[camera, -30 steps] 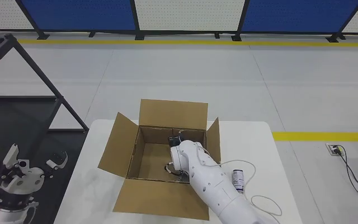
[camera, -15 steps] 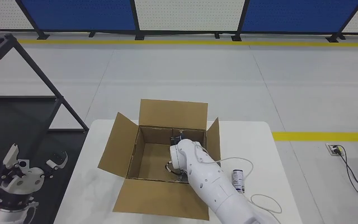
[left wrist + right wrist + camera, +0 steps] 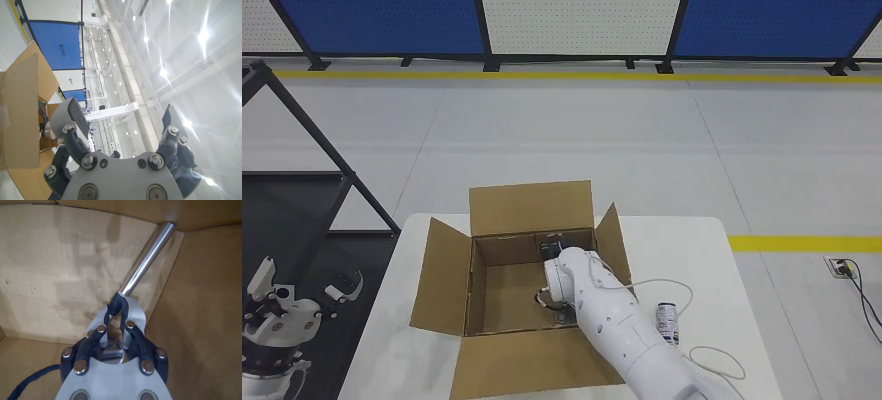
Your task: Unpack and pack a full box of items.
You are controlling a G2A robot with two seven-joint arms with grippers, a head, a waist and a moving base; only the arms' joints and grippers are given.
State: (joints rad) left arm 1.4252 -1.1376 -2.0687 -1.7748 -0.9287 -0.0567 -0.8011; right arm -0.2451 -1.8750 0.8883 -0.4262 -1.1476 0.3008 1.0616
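Brown cardboard box (image 3: 532, 205), mirror-silver tube (image 3: 147, 256), white table (image 3: 697, 250), and black fingers (image 3: 124, 311) on the grey-plated right hand (image 3: 117, 309).

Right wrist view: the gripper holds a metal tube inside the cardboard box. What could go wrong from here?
1. The right gripper pinches the metal tube near one end, so the long tube may pivot or slip.
2. Its far end is in a corner of the cardboard box; lifting could snag and drag the box.
3. The can beside the arm might get knocked.
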